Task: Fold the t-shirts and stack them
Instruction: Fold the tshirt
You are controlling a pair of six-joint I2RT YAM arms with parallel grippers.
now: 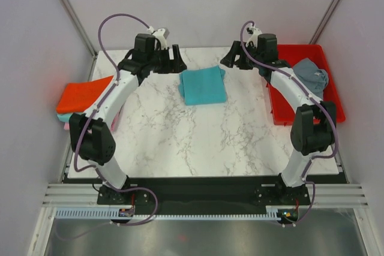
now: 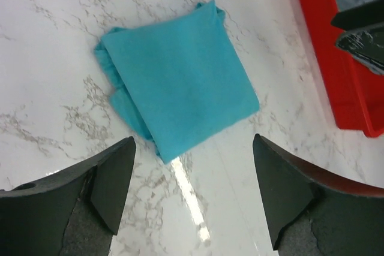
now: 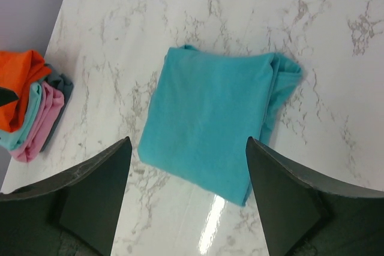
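So, top view: the turquoise shirt (image 1: 203, 85) lies folded mid-table, the pile (image 1: 84, 95) sits at the left edge & a grey shirt (image 1: 313, 76) waits unfolded in the red tray (image 1: 335, 110); left wrist view: left gripper (image 2: 193, 142) wide open over it; right wrist view: right gripper (image 3: 187, 142) open too, so it's prob. not stacked yet.

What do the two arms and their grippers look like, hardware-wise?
The left arm and right arm both have glossy white curved link shells between chunky black joint housings. A thin purple cable loops off each wrist; the right one follows the arm down. The left gripper and right gripper have matte black wedge-shaped fingers with some grey scuffing. No markings are legible.
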